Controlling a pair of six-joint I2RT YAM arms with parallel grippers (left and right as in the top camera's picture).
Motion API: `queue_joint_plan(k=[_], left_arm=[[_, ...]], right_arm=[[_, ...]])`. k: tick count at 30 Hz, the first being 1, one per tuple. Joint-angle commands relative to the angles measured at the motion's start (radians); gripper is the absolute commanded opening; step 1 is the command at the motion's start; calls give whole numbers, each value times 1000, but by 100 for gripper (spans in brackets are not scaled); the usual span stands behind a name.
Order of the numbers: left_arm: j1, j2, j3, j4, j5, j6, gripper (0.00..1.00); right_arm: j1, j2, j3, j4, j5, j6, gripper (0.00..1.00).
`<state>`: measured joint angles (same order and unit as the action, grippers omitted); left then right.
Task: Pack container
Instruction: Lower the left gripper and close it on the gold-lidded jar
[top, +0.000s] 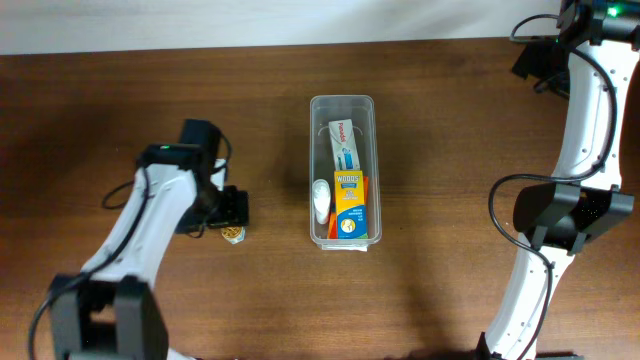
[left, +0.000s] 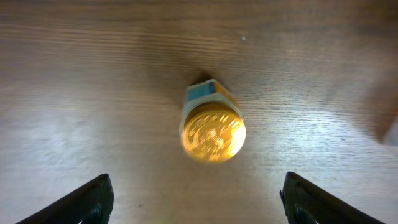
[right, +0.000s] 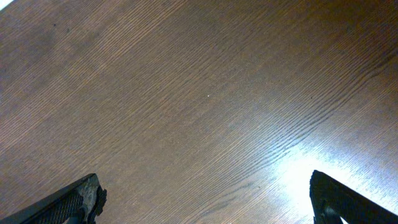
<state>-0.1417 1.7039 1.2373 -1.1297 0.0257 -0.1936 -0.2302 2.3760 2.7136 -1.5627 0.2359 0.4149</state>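
The clear plastic container (top: 341, 103) lies lengthwise at the table's middle. It holds a white toothpaste box (top: 344, 145), an orange box (top: 350, 205) and a small white item (top: 320, 199). A small jar with a gold lid (top: 232, 235) stands on the table left of the container. In the left wrist view the jar (left: 212, 132) is upright, just ahead of my left gripper (left: 199, 202), which is open and empty. My right gripper (right: 205, 199) is open and empty over bare wood; in the overhead view the right arm (top: 570, 215) stands at the right.
The wooden table (top: 450, 150) runs to a white strip at the far edge. The left arm's base (top: 100, 310) is at the front left.
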Motion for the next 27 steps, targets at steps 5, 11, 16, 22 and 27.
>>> queue_joint_plan(k=[5,11,16,22,27], left_arm=[[-22,143,-8,6,-14,0,87],[-22,153,-8,49,-14,15,87],[-22,157,-9,70,-14,31,87],[-22,188,-9,97,-14,31,87],[-22,200,-9,101,-14,28,86]], right_arm=[[1,8,18,0,15,5,98],[0,8,18,0,15,6,98],[0,8,18,0,15,5,98],[0,8,18,0,15,5,98],[0,8,18,0,15,6,98]])
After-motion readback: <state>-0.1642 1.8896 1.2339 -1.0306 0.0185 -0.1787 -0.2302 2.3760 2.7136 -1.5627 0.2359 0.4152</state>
